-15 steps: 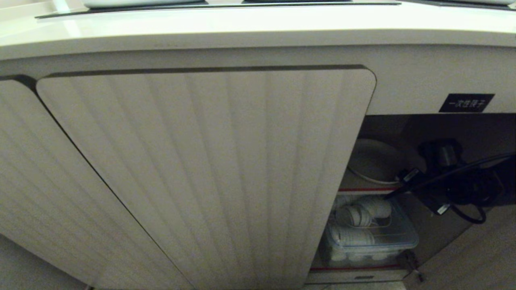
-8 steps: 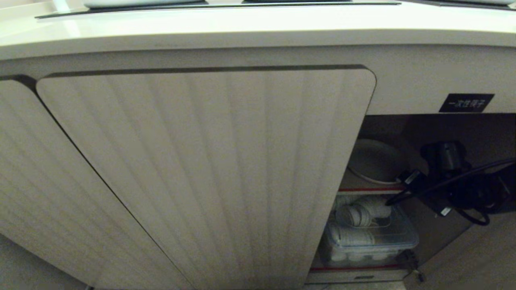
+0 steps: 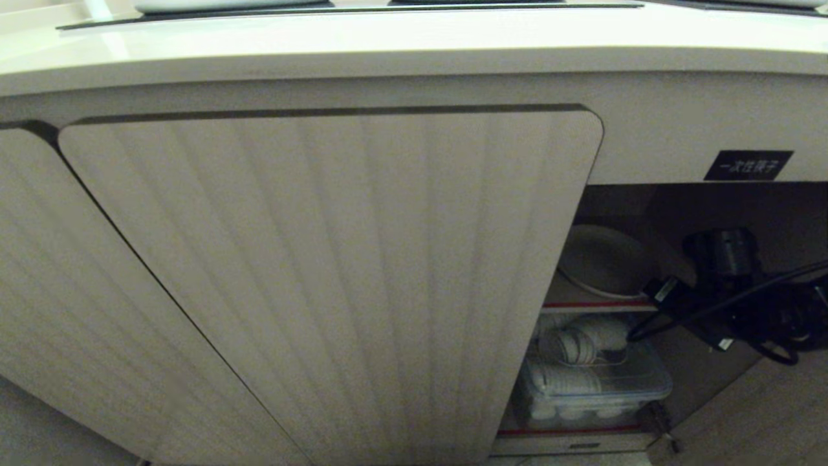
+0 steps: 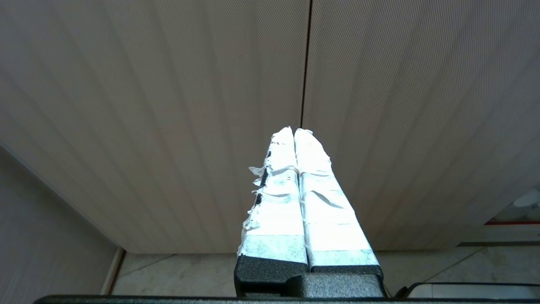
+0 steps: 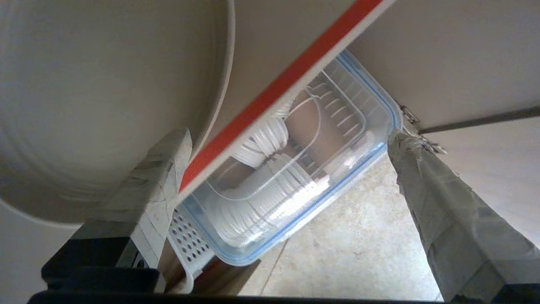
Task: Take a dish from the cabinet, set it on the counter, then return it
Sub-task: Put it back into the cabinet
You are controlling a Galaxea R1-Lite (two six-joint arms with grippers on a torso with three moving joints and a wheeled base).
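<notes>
Grey tape wraps both fingers [image 5: 447,211] of the right gripper [image 5: 287,177], which stand spread wide with nothing between them but open air; in the right wrist view one finger lies just beside the rim of the dish [image 5: 105,97] and against the shelf's red edge [image 5: 278,90], the other well off to the side. From the head view the right gripper [image 3: 695,310] sits at the open mouth of the cabinet [image 3: 647,213], level with the red-edged shelf, and the dish [image 3: 601,262] rests flat on that shelf, close to the gripper but not gripped. Below the shelf a clear plastic box with a blue rim [image 5: 303,160] holds stacked white ware. The ribbed door [image 3: 323,278] beside the opening is shut, and the counter [image 3: 388,39] runs above it all, with a pale dish-like shape at its far edge that cannot be made out. The left gripper [image 4: 294,131] hangs parked before the ribbed doors, its white-taped fingers pressed together on nothing. Whether this is the fetch or the return cannot be read from here. If it is the fetch, the next move calls for sliding one finger under the rim and one over it, then closing gently, since a shallow plate on a smooth shelf may skate back instead of seating in the grip.
</notes>
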